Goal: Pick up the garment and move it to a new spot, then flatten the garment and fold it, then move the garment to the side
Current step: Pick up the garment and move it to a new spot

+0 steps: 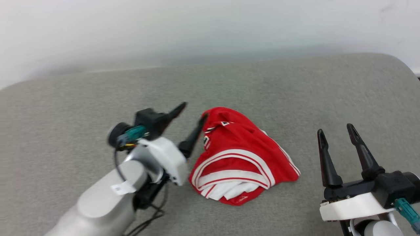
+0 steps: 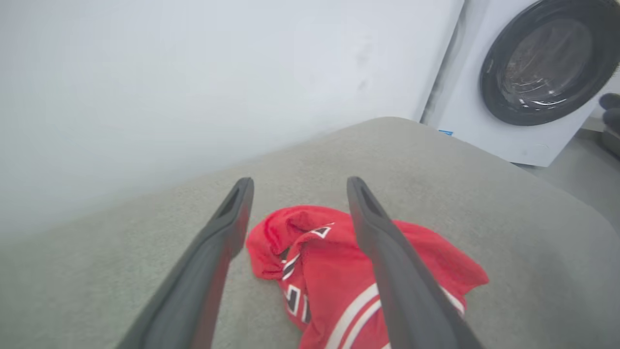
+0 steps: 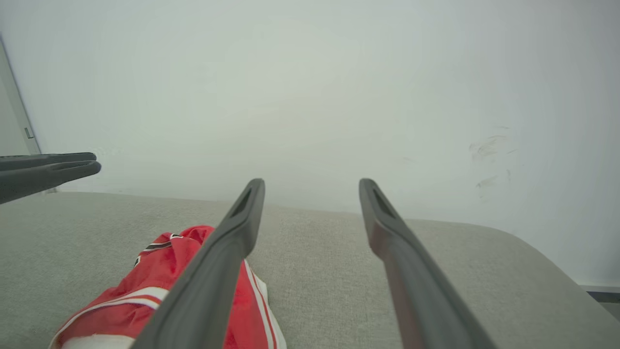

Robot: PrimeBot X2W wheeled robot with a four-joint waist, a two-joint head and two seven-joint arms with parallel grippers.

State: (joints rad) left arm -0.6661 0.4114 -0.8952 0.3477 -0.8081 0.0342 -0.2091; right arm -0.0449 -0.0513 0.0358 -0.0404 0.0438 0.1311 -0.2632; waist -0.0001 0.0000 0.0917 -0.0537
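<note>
The garment (image 1: 241,157), a red jersey T-shirt with white striped trim, lies crumpled in a heap on the grey surface (image 1: 82,98) at the middle of the head view. My left gripper (image 1: 193,113) hovers at its upper left edge, open, nothing between its fingers; one finger sits close beside the cloth's top corner. In the left wrist view the garment (image 2: 329,261) lies below the spread fingertips. My right gripper (image 1: 336,131) stands open to the right of the heap, apart from it. The right wrist view shows the garment (image 3: 160,281) at the lower left, partly behind a finger.
A pale wall (image 1: 210,29) runs behind the grey surface. A white washing machine (image 2: 528,82) with a dark round door stands past the surface's far corner in the left wrist view. My left gripper's fingers (image 3: 48,169) show at the left edge of the right wrist view.
</note>
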